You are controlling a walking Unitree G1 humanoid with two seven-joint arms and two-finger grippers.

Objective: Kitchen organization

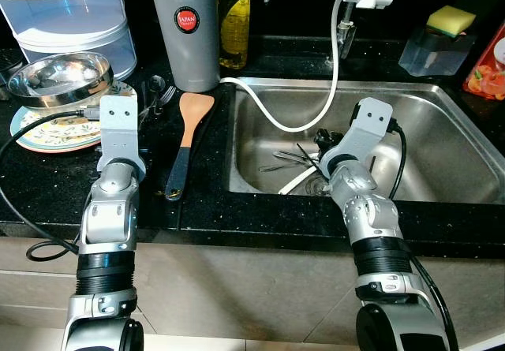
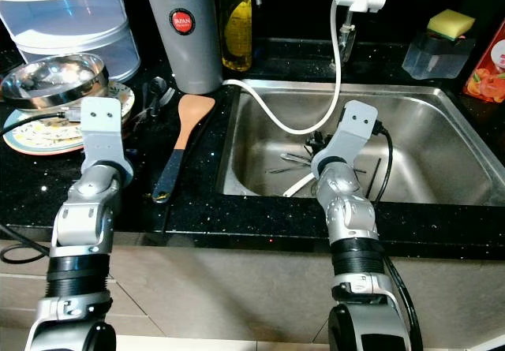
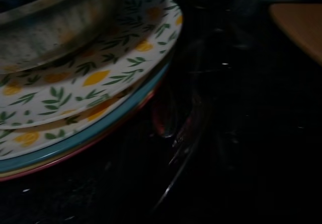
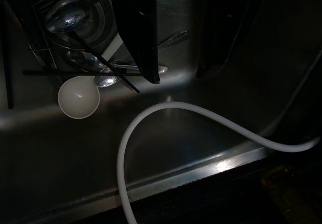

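Right gripper (image 4: 173, 58) of mine hung in the sink (image 1: 442, 114), fingers apart and empty, just above the cutlery (image 4: 108, 75) and white spoon (image 4: 78, 97). Nothing looked sorted yet: spatula (image 1: 188, 142) on the counter, bowl (image 1: 59, 79) on plates (image 3: 95, 83). Whether my left gripper was parted, I couldn't tell.

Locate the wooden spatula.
The wooden spatula lies on the black counter to the robot's left of the sink, just in front of the grey canister, its dark handle pointing toward the counter's front edge.
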